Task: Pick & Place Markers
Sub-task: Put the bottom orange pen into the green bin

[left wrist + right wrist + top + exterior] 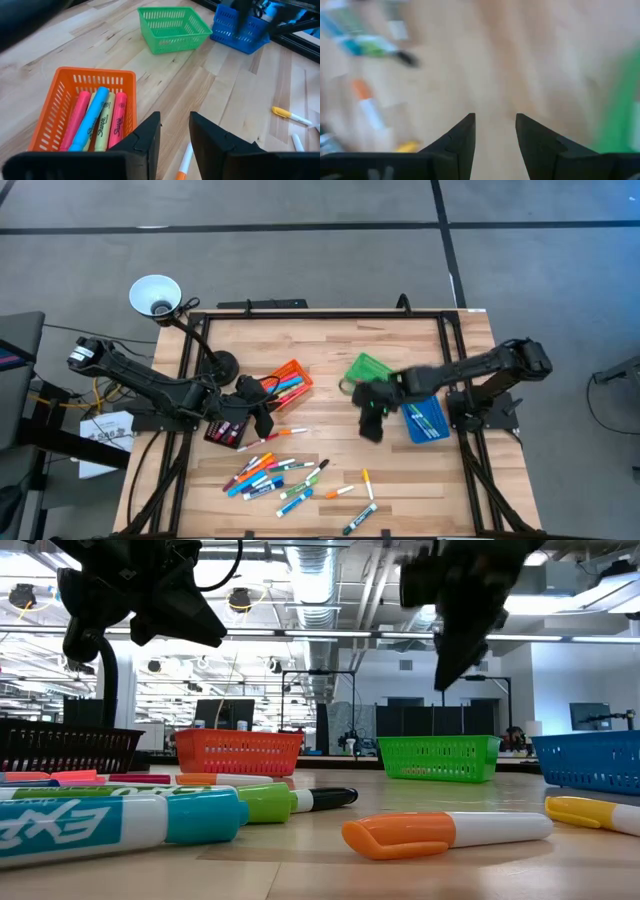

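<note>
Several markers [280, 475] lie loose on the wooden table toward its near edge; in the low view an orange-capped one [445, 833] lies in front. More markers [95, 120] lie flat in the orange bin [285, 383]. My left gripper [262, 420] hangs open just near of that bin, above the table, with nothing between its fingers [175, 135]. My right gripper [370, 430] hangs open over bare wood near the green bin [367, 368], pointing steeply down, also with nothing in it [495, 130].
A blue bin [425, 418] stands to the right of my right gripper, and a black bin [228, 428] sits under my left arm. A white lamp [155, 295] rises at the far left corner. Black frame rails [325, 312] run along the table's far and side edges.
</note>
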Tool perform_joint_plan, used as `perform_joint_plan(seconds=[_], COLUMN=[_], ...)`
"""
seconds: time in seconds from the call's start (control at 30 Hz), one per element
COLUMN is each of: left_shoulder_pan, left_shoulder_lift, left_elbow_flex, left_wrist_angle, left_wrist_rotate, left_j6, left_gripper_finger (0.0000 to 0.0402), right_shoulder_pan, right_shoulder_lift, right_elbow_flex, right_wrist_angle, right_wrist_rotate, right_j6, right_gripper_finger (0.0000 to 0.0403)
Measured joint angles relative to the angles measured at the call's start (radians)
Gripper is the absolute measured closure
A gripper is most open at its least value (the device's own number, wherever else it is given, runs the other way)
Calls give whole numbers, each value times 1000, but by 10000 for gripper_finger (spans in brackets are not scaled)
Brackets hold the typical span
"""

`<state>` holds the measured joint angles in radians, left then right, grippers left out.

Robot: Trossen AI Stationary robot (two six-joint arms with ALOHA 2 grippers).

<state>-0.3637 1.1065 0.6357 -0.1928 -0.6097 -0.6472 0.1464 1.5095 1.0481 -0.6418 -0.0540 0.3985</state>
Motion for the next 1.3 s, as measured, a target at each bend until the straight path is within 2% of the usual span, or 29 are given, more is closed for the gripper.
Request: perform_joint_plan(seconds=[0.2, 0.37, 0.5, 0.7, 0.87, 1.03, 1.3], left_shoulder_pan=[0, 0, 0, 0, 0, 0, 0], left_shoulder_lift=[0, 0, 0, 0, 0, 0, 0], left_elbow_flex=[0, 1, 1, -1, -1, -2, -3], left_wrist_angle=[12, 29, 37, 45, 46, 45, 45], left_wrist_rotate=[0, 0, 0, 0, 0, 0, 0], left_j6=[0, 0, 4, 22, 23, 23, 23], left_gripper_finger=[302, 302, 302, 302, 302, 302, 302], right_shoulder_pan=[217, 318, 333, 340, 370, 404, 438], right_shoulder_lift=[43, 126, 198, 308, 378, 423, 499], right_elbow_flex=[-1, 0, 0, 0, -1, 0, 3], right_wrist_angle=[211, 421, 541, 555, 634, 662, 681], right_wrist_rotate=[9, 27, 31, 30, 26, 39, 146], right_j6=[-96, -186, -171, -168, -168, -194, -251], right_gripper_finger=[274, 273, 266, 239, 226, 228, 243])
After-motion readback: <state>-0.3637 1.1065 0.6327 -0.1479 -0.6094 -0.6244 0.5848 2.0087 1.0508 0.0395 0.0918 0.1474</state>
